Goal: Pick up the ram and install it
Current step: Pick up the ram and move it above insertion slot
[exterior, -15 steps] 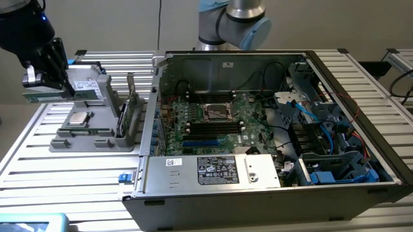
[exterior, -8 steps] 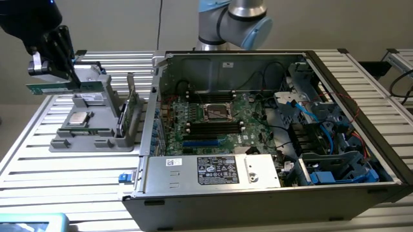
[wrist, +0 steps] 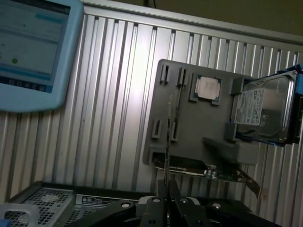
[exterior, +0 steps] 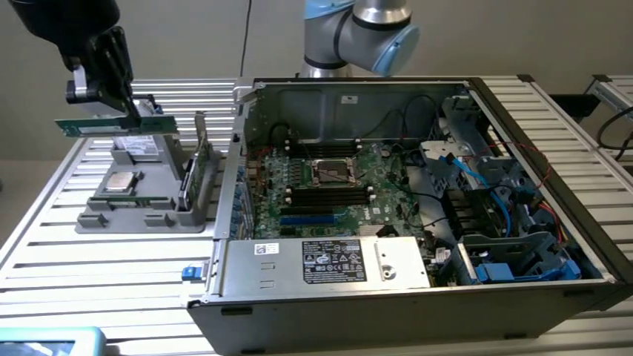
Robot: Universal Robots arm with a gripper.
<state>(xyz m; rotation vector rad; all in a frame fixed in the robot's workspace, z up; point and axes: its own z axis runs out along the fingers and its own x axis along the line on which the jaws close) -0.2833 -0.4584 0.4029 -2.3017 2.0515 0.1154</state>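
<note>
Pincer (exterior: 130, 116) tight on ram (exterior: 107, 126), over grey tray (exterior: 138, 221) beside open computer case (exterior: 396, 315)

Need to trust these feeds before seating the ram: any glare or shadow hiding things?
Wrist view: a glare patch whitens the slatted table beside the grey parts tray; the ram, edge-on in the gripper, shows as a thin line. Exterior view: even light, mild shadow inside the computer case; the motherboard is plainly lit.

ram (exterior: 94, 126): partly hidden by end effector (exterior: 132, 116) | tablet (wrist: 33, 52): cut off at edge
</note>
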